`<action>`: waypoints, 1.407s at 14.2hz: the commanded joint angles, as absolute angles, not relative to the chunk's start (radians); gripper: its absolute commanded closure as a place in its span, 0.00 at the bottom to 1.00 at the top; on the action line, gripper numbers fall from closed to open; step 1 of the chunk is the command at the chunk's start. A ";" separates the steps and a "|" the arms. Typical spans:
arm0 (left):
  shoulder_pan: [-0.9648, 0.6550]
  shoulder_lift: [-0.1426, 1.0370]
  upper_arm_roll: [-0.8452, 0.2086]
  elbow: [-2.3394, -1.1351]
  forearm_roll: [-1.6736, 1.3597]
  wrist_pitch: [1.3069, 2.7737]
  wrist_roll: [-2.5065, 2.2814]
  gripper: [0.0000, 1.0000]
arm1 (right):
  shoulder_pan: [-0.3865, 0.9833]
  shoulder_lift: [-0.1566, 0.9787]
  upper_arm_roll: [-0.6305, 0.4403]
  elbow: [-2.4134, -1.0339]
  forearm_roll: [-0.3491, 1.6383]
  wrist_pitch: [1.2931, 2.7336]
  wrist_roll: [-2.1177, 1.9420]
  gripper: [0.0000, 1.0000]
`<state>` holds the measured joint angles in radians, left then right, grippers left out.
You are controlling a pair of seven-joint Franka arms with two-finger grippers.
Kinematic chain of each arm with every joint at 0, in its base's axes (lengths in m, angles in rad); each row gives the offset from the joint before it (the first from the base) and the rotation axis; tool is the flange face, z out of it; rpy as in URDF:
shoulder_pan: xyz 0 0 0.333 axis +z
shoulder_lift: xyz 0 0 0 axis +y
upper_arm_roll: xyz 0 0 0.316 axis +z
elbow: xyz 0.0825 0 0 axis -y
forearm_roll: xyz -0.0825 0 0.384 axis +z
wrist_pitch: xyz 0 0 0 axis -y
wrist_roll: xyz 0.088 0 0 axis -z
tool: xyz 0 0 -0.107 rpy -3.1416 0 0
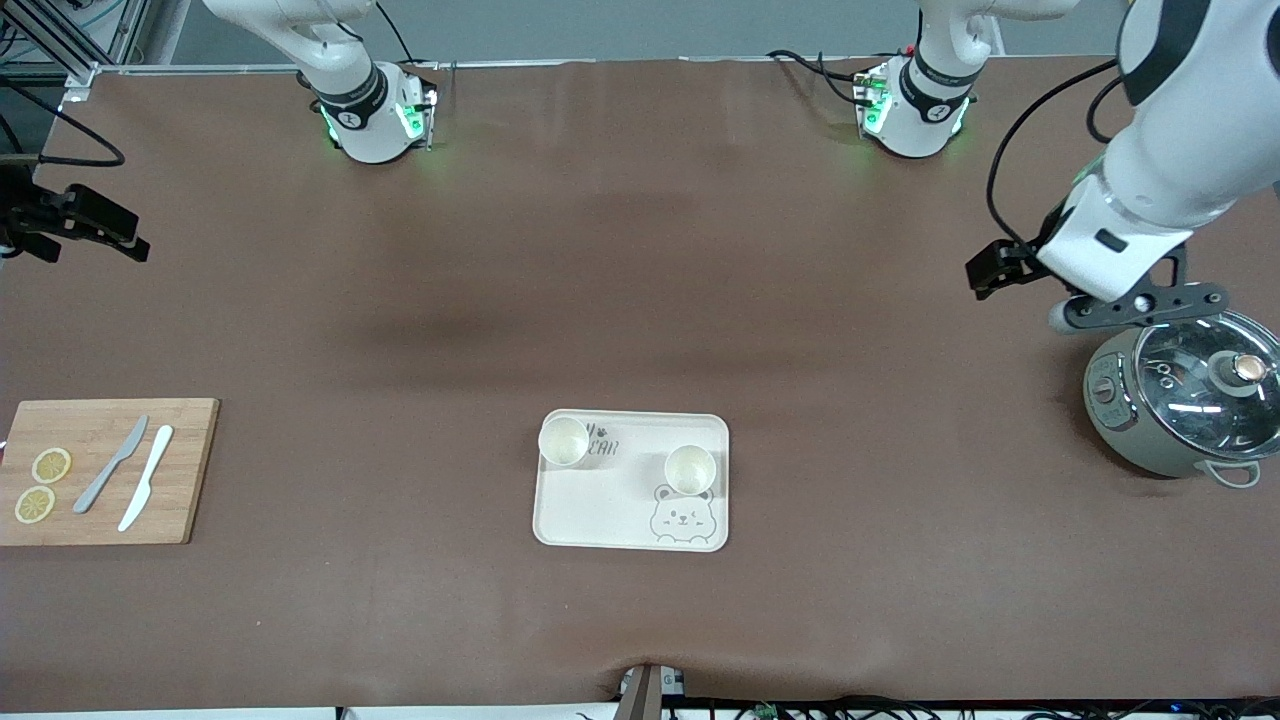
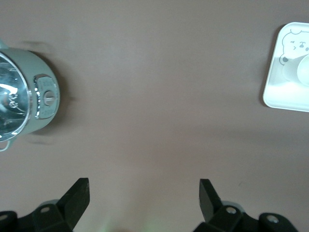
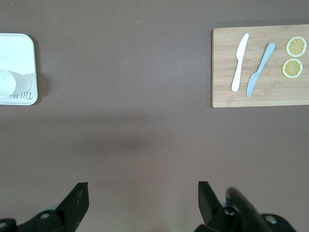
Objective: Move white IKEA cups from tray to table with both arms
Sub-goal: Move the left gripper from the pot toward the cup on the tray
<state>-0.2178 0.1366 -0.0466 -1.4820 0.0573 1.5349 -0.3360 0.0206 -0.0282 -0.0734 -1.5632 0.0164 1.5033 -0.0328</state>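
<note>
Two white IKEA cups (image 1: pixel 563 441) (image 1: pixel 689 469), upright, mouths up

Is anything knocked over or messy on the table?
Nothing stands out. Both white cups stand upright on the bear tray. The left gripper hangs open beside the pot; the right gripper waits open over bare table.

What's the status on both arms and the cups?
Left tool open, empty, over bare table beside the cooker. Right tool open, empty, at its end of the table. Both cups upright on the bear tray. Nothing blocking.
</note>
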 commanded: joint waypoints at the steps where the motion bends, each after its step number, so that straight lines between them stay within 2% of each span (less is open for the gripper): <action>1: -0.224 0.190 -0.066 -1.460 0.063 1.574 -0.359 0.00 | -0.002 -0.015 -0.057 -1.545 0.012 1.497 -0.041 0.00; 11: -0.374 0.461 -0.089 -1.473 0.026 1.926 -0.722 0.00 | -0.005 0.103 -0.055 -1.523 -0.012 1.509 -0.049 0.00; 14: -0.423 0.534 -0.091 -1.477 0.026 2.061 -0.837 0.00 | -0.011 0.110 -0.057 -1.525 -0.012 1.511 -0.048 0.00; 16: -0.449 0.584 -0.091 -1.473 0.031 2.155 -0.929 0.00 | -0.014 0.155 -0.057 -1.525 0.004 1.514 -0.043 0.00; 19: -0.485 0.658 -0.089 -1.459 0.032 2.216 -0.957 0.00 | -0.005 0.205 -0.055 -1.525 0.006 1.562 -0.034 0.00; 20: -0.486 0.678 -0.089 -1.450 0.032 2.247 -0.960 0.07 | -0.005 0.224 -0.055 -1.525 0.011 1.578 -0.034 0.00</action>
